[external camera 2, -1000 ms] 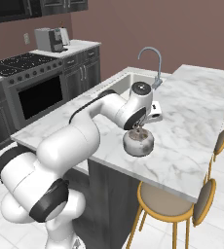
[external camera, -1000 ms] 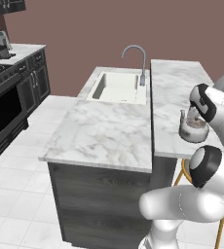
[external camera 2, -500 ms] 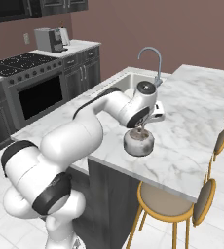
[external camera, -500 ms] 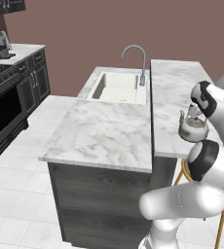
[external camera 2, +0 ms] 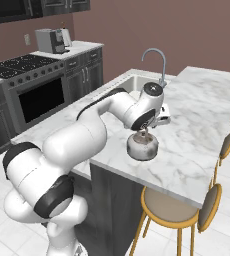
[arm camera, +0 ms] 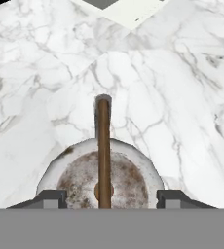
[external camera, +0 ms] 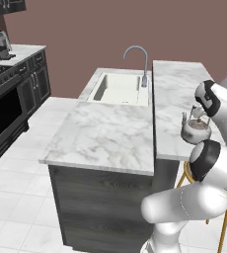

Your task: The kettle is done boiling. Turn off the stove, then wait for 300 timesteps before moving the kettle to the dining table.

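Kettle (external camera 2: 142, 146) sat upright on the dining table (external camera 2: 207, 100), the raised marble tier of the island, close to the table's near edge and toward the side that borders the lower counter (external camera: 105, 136). From my left base camera I saw it (external camera: 195, 130) just beside the step down to that counter, its short spout pointing toward the sink (external camera: 119, 88) side. My gripper (external camera 2: 146, 131) hung directly over the kettle, pointing down at it. Through the hand camera I looked straight down on the kettle (arm camera: 80, 180): its brown wire handle (arm camera: 103, 141) ran up the middle of the view, and my two fingertips (arm camera: 50, 198) stood on either side of it, well clear of the wire. So the jaws were parted and gripped nothing; the handle sat between them untouched. I could not tell from the base cameras how far above the handle the fingers were. The faucet (external camera 2: 156, 61) rose behind the arm at the sink's edge. Across the aisle the stove (external camera 2: 17, 65) stood against the wall, with a coffee machine (external camera 2: 49, 40) on the counter beside it. Three round stools (external camera 2: 167, 207) were tucked under the table's outer side.
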### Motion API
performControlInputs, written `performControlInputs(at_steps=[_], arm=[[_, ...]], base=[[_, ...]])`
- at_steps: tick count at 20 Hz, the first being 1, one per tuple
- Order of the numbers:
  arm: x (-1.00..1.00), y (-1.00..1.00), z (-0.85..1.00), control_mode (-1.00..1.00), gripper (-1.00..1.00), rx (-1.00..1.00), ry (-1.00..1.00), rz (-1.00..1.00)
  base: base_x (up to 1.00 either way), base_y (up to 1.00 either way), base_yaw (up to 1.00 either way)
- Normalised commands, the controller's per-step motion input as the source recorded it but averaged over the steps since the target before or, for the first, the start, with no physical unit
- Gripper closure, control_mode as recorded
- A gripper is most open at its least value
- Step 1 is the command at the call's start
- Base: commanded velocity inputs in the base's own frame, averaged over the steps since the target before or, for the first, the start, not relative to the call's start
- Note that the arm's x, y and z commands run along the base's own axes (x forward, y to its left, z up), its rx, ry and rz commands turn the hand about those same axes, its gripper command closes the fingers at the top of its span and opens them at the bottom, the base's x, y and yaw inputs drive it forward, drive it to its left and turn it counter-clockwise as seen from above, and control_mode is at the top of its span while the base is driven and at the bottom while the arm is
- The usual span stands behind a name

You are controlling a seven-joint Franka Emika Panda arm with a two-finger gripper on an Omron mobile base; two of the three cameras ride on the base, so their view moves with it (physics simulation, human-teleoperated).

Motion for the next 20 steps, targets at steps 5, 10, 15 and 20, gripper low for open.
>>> performControlInputs(at_steps=[5,10,15,20], arm=[[0.00,0.00,0.00,-1.00,-1.00,0.00,0.00,0.00],[0.00,0.05,0.10,-1.00,-1.00,0.00,0.00,0.00],[0.00,0.07,0.34,-1.00,-1.00,-0.01,0.01,0.00],[-0.08,0.01,0.44,-1.00,-1.00,-0.04,0.00,-0.01]], base=[[0.00,0.00,0.00],[0.00,0.00,0.00],[0.00,0.00,0.00],[0.00,0.00,0.00]])
